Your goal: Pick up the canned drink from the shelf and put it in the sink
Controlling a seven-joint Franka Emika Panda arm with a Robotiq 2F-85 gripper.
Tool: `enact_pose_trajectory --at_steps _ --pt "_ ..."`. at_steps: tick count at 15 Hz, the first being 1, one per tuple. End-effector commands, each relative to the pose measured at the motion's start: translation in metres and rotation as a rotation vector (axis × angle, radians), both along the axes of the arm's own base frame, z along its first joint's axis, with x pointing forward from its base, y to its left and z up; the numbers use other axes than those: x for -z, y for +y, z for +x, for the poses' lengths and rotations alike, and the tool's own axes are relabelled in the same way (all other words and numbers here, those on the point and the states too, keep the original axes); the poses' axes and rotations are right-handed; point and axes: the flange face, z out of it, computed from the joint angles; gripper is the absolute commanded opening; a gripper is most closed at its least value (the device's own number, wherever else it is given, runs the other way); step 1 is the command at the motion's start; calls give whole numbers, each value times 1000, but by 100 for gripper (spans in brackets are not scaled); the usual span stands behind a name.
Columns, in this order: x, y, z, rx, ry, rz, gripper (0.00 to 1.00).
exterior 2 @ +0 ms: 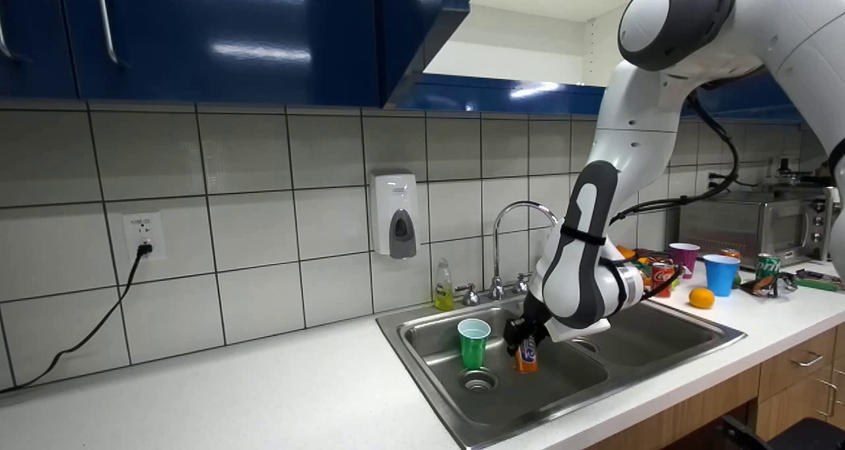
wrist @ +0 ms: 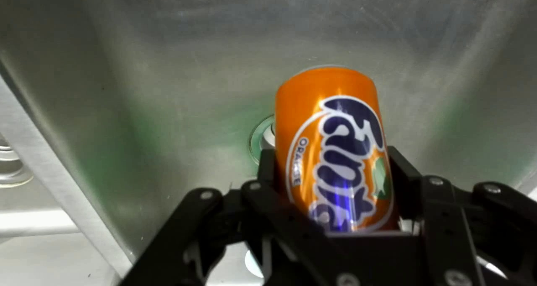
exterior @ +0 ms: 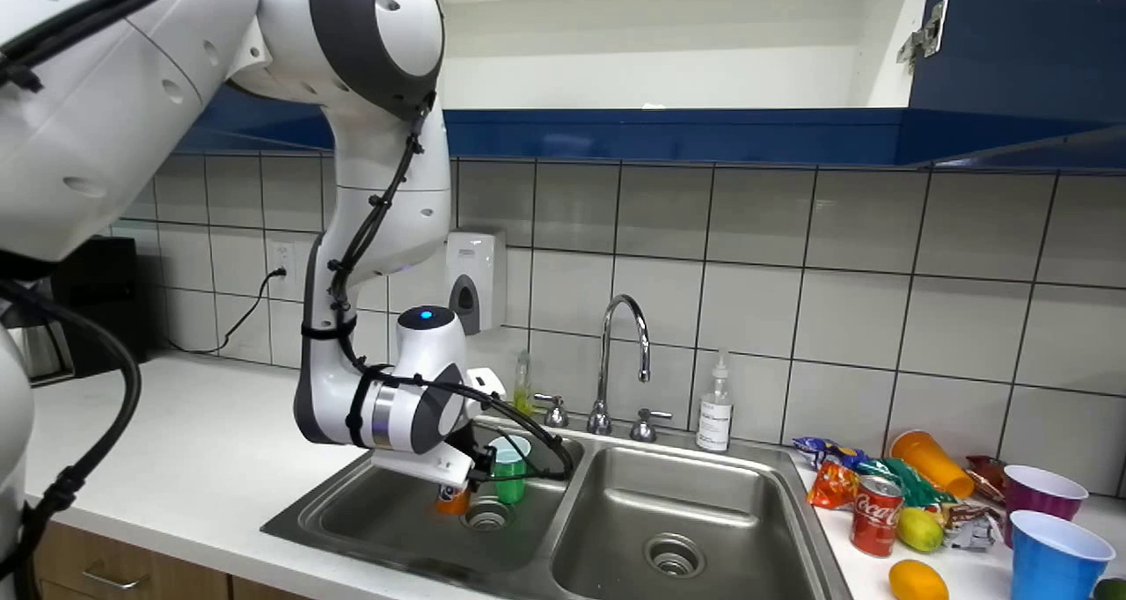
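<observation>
The canned drink, a small orange can [wrist: 327, 122] with a dark-blue and white logo, is between the fingers of my gripper [wrist: 331, 160] in the wrist view. Both fingers press close on its sides, so the gripper is shut on it. In both exterior views the can [exterior: 453, 501] [exterior 2: 526, 355] is low inside a basin of the stainless-steel sink [exterior 2: 426, 376], near the drain. I cannot tell whether its lower end touches the basin floor. The gripper [exterior 2: 519, 336] points down over that basin. The shelf [exterior: 704, 81], inside the open blue cabinet, is above the sink.
A green cup [exterior 2: 473, 344] stands in the same basin, close beside the can. The curved faucet [exterior: 605, 354] rises behind the basins. A soap bottle [exterior: 715, 411], a Coca-Cola can [exterior: 876, 516], snack bags, fruit and cups are on the counter. A cabinet door [exterior 2: 422, 34] hangs open.
</observation>
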Motion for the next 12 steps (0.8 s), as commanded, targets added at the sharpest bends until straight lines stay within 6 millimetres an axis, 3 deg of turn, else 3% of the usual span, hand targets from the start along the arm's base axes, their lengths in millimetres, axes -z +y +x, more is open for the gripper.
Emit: enact_pose_trajectory --at_steps 1,7,12 --pt "14 4 12 -8 5 -28 38" --pt "39 13 24 -3 17 -46 38" --pt "48 17 44 -17 -5 -57 38"
